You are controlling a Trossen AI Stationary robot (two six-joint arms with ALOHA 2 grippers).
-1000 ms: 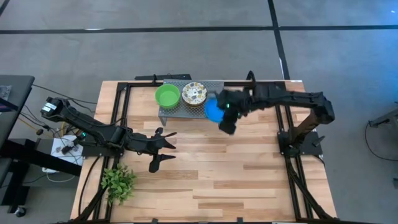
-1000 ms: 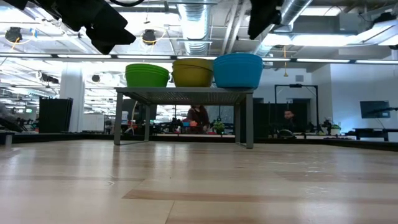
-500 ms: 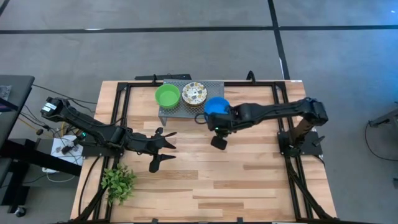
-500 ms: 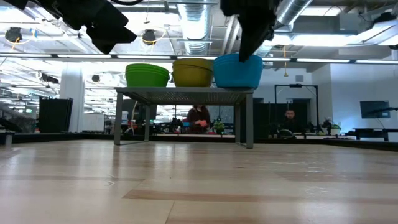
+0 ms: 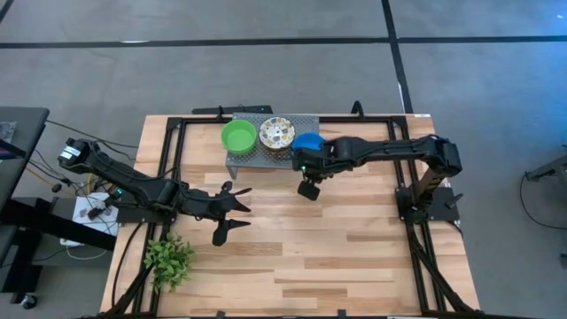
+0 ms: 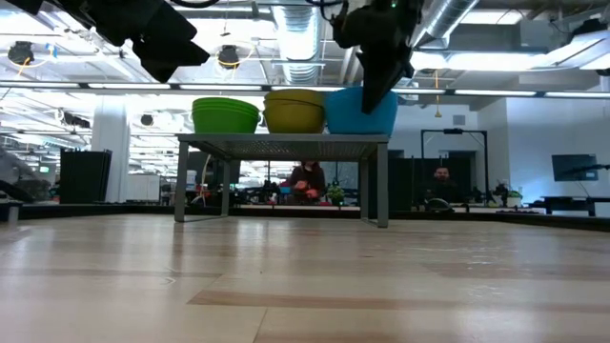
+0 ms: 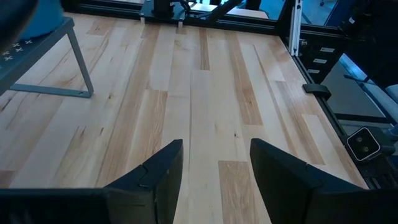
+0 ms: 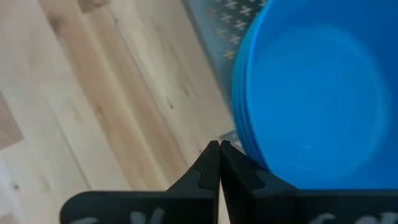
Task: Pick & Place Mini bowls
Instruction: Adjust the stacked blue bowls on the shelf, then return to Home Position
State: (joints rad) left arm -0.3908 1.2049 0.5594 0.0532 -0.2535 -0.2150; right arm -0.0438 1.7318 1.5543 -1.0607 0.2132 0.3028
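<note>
The left gripper (image 5: 232, 211) waits well above the left part of the pale wooden table (image 5: 354, 257), fingers spread wide and holding nothing, with the small leafy green plant (image 5: 168, 258) at the table's near-left corner beside it.

Farther back, the right gripper (image 5: 306, 170) hangs at the near edge of the grey perforated metal stand (image 5: 252, 158), its two dark fingers pressed tip to tip with nothing visibly between them. In the right wrist view those closed tips (image 8: 219, 163) sit just beside the outer rim of the stack of bright blue mini bowls (image 8: 317, 93), outside the wall rather than around it.

Judging from this, the step is a grasp on the blue stack. To do it well the fingers need to part first, then one goes inside the rim and one outside, taking only the top bowl and lifting straight up so the stand is not nudged.

On the stand, beyond the gripper, the white floral-patterned mini bowls (image 5: 276, 135) sit in the middle and the bright green mini bowls (image 5: 238, 136) at the left end
</note>
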